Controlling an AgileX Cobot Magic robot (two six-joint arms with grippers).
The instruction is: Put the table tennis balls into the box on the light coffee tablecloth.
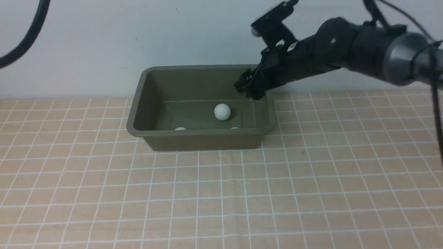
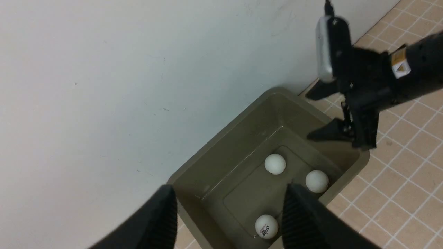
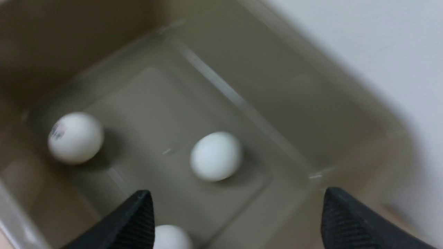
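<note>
Three table tennis balls (image 2: 275, 163) lie in the olive-green box (image 1: 204, 141) on the light coffee tablecloth (image 1: 221, 193), likely why the right gripper (image 1: 248, 90) hangs over its far right corner, jaws wide and empty.

black right arm (image 1: 339, 45), grey collar (image 1: 401, 60), yellow-marked sticker (image 2: 399, 65), ribbed black right gripper (image 3: 237, 192)

Rectangular olive-green plastic box (image 1: 202, 140) stands on the light tan gridded tablecloth (image 1: 221, 193) over the bench, far side near the wall (image 1: 104, 41). Right pincer (image 1: 250, 88) hangs above the box's far right corner. Three small white table tennis balls lie in the box, all below the pincer and on the robot's side of it:
- Middle ball (image 1: 222, 111): nearest, just to its left.
- Lettered ball (image 1: 180, 128): well to its left, at the near wall.
- Third ball (image 1: 235, 128): at the near wall, slightly left.
</note>
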